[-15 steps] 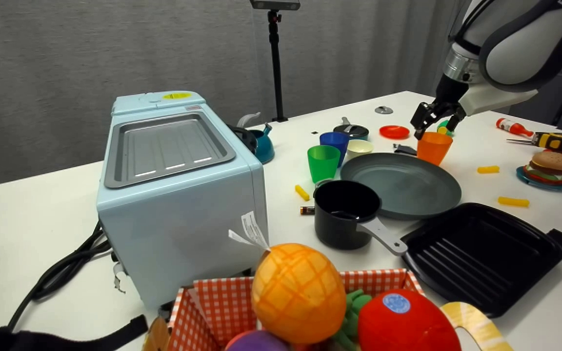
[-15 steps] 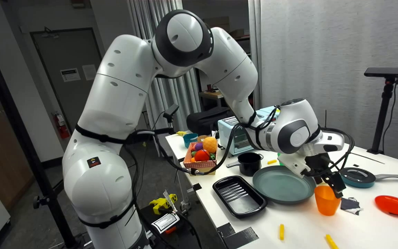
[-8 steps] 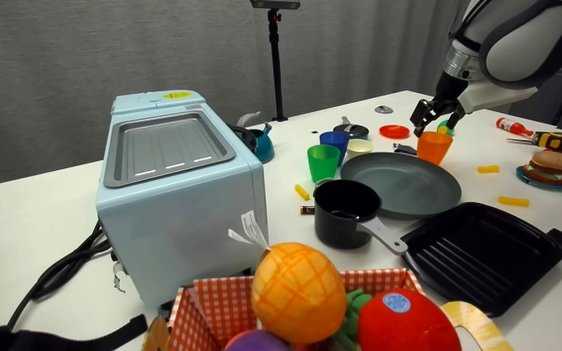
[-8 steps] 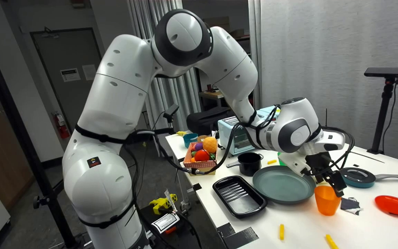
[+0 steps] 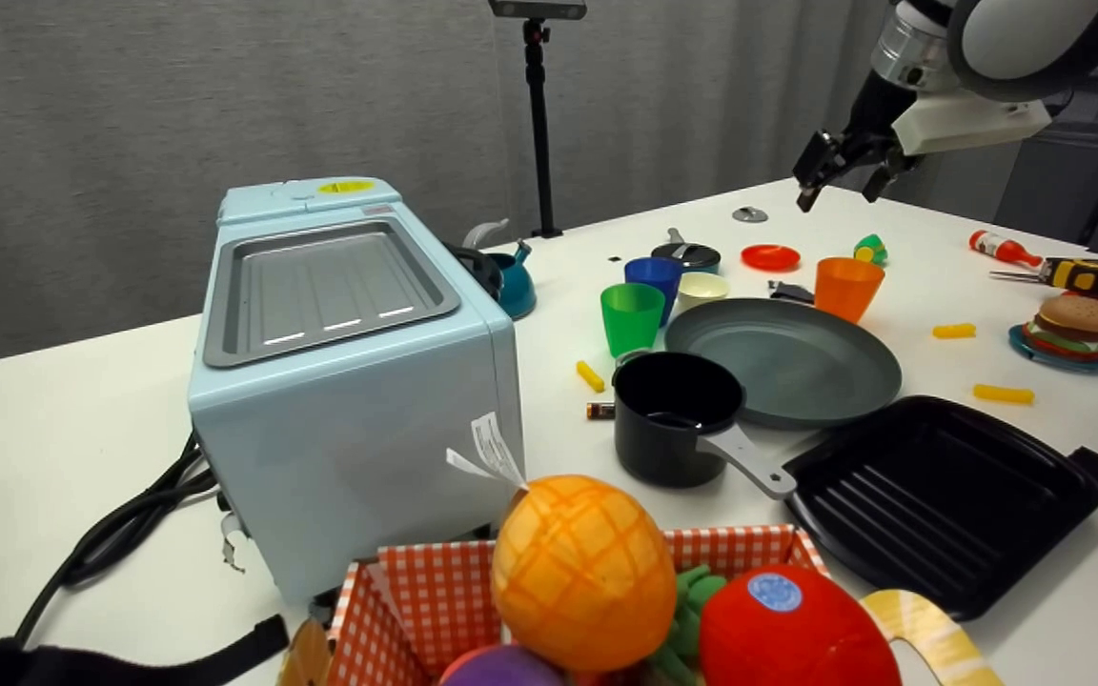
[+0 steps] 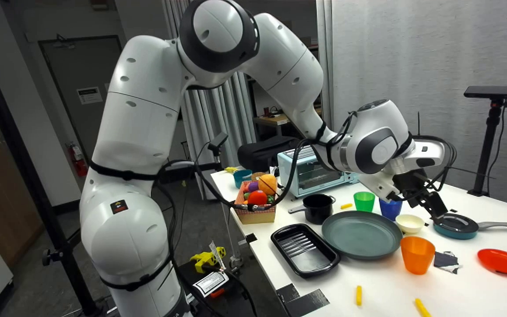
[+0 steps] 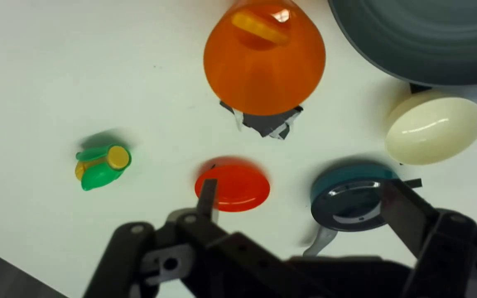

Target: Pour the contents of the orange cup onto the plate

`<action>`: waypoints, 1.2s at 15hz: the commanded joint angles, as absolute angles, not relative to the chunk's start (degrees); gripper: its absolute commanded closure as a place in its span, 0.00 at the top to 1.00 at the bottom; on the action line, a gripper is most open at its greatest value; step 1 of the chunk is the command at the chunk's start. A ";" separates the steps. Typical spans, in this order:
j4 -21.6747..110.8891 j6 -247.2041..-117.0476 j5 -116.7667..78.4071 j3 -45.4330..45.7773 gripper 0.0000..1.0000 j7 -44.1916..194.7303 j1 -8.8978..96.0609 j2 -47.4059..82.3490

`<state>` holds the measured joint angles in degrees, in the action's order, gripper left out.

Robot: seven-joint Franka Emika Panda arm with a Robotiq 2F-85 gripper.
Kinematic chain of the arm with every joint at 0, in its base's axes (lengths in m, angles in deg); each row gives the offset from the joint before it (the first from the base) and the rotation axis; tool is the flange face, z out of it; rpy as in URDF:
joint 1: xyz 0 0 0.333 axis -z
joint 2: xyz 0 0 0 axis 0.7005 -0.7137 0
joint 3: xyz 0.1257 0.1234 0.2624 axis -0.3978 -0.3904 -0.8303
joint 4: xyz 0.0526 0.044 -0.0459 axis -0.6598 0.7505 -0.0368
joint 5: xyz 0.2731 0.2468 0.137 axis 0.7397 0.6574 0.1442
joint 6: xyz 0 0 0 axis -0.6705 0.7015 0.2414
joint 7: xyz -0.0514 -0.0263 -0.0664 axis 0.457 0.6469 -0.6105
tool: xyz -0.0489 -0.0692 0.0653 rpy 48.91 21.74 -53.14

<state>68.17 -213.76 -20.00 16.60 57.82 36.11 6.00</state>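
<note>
Higher than moments earlier, the Robotiq gripper (image 5: pixel 839 198) hangs, fingers spread; the orange plastic cup (image 5: pixel 847 290), upright beside the grey plate (image 5: pixel 787 364), looks light, flexible, best gripped gently across opposite walls.

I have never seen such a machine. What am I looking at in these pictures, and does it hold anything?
The machine is a white jointed robot arm, ending in a black two-fingered gripper. Two pictures are taken from outside it, looking across the white table; the third is taken from its wrist, looking down past the gripper.

On the table stand a small bright-orange plastic cup with a yellowish stick-shaped piece inside, a wide round dark grey plate beside it, a green plastic cup, a black grey-handled pot, a black ridged pan and a light-blue toaster oven, among other things.

Nothing is held: the gripper hangs open above the table, apart from the orange cup.
</note>
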 commanded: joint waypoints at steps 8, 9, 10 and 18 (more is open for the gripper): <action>73.31 -210.63 -13.37 7.24 1.00 65.62 45.94 20.87; 73.97 -210.38 -12.21 6.37 1.00 66.73 47.03 22.23; 74.60 -210.31 -11.04 5.61 1.00 67.89 48.07 23.42; 73.99 -211.89 -12.59 5.94 1.00 66.06 47.78 22.04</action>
<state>74.05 -211.88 -12.51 6.65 65.96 47.02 22.07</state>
